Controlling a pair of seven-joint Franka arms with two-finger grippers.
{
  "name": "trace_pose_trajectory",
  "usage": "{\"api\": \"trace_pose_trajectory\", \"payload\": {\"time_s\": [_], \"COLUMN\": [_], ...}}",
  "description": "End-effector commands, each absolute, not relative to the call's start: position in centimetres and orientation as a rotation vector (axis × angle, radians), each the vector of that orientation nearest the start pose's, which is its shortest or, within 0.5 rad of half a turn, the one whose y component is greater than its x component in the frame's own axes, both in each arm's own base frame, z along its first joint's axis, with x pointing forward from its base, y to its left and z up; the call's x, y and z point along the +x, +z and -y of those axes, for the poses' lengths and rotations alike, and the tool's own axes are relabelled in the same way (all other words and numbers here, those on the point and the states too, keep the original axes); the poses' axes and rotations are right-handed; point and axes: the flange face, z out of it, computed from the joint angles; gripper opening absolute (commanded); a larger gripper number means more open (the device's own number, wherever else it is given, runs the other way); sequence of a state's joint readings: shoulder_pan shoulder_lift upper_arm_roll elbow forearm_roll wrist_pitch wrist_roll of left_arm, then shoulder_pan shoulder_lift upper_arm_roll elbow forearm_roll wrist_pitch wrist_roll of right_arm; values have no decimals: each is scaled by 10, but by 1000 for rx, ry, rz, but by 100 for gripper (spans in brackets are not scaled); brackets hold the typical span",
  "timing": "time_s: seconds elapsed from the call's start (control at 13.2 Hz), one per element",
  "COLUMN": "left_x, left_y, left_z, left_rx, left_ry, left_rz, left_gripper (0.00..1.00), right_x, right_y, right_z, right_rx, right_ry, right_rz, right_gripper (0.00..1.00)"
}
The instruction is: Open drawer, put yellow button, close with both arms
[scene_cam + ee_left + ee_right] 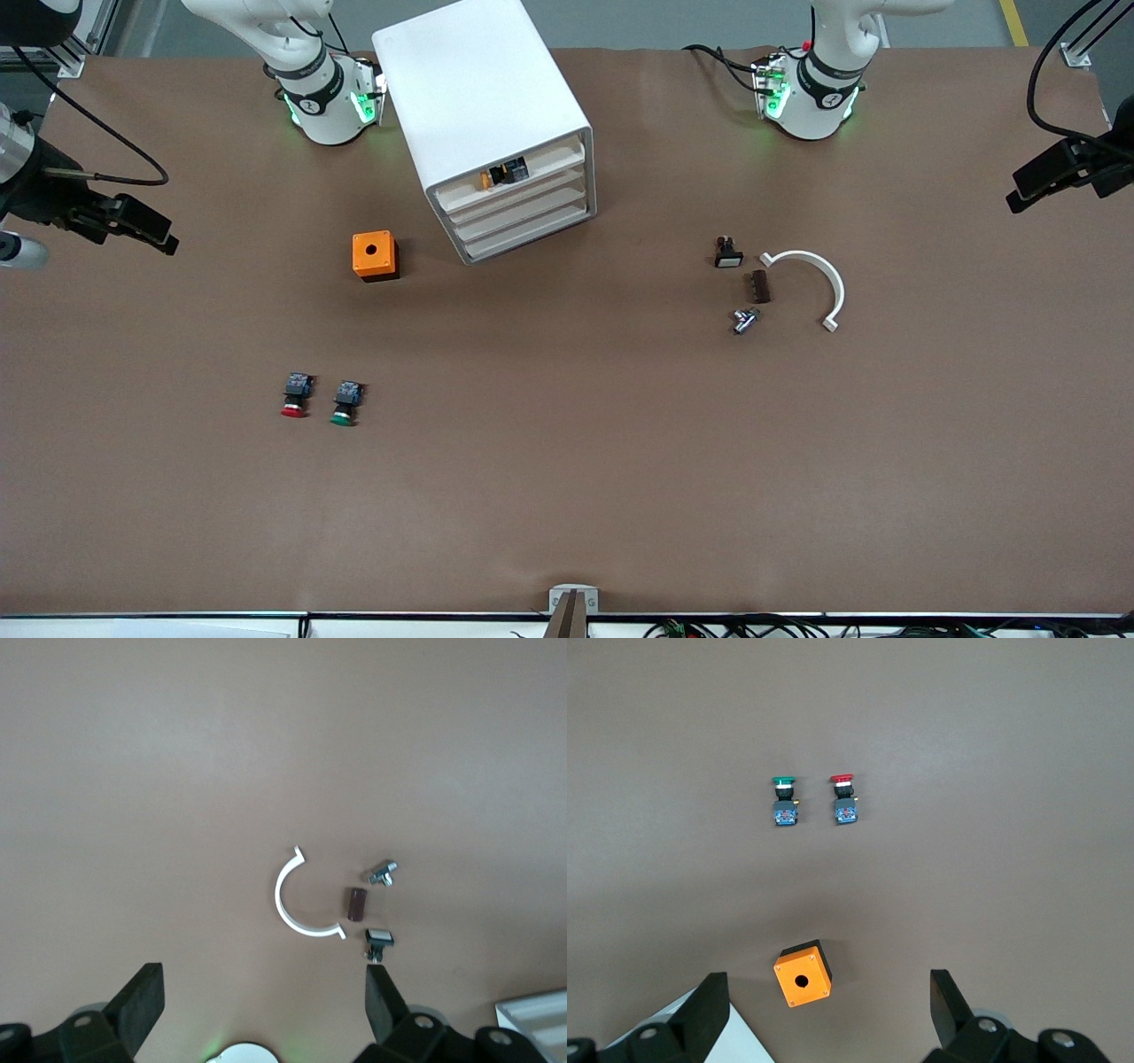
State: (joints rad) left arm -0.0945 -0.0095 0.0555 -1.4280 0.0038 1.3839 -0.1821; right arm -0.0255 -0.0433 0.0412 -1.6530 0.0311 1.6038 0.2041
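White cabinet (483, 97) stands between the two arm bases, its front turned toward the front camera. Top drawer (523, 173) shows the yellow button (486, 181) lying in it with its black-and-blue body alongside; how far the drawer is pulled out I cannot tell. Three lower drawers (527, 217) sit flush.

Left gripper (266, 997): fingers spread wide, nothing between them, held high over the left arm's end of the table. Under it lie a white C-clip (292, 904), a brown block (356, 903), a metal fitting (383, 873) and a small black switch (378, 940), all close together but apart from each other.

Right gripper (828, 1005): fingers spread wide, empty, held high over the right arm's end of the table. Under it an orange box (803, 973) with a round hole on top, standing just beside the cabinet. Nearer the front camera, well apart from the box, a red button (843, 802) and a green button (783, 802) lie side by side, not touching
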Motion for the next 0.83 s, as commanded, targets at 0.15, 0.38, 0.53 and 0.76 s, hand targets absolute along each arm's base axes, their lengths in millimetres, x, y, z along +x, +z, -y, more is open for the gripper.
{"api": "trace_pose_trajectory", "payload": {"time_s": [0.15,0.38,0.53,0.76], "left_x": [484,478,477,479], "left_y": [672,668,666,667], "left_z": [43,53,53,54], "left_rx": [-3134,-3126,-3127,-3128], "left_ry": [24,42,50,45], "left_rz": [135,105,105,104], "left_gripper": [100,100,100,100], "right_x": [542,542,541,541], "right_y": [617,617,617,617], "right_z": [-14,-14,-14,-12], "right_rx": [-3112,-3112,-3112,-3112], "right_ry": [-9,-9,-7,-9], "right_rz": [-272,-272,-272,-274], "right_gripper": [100,100,100,100]}}
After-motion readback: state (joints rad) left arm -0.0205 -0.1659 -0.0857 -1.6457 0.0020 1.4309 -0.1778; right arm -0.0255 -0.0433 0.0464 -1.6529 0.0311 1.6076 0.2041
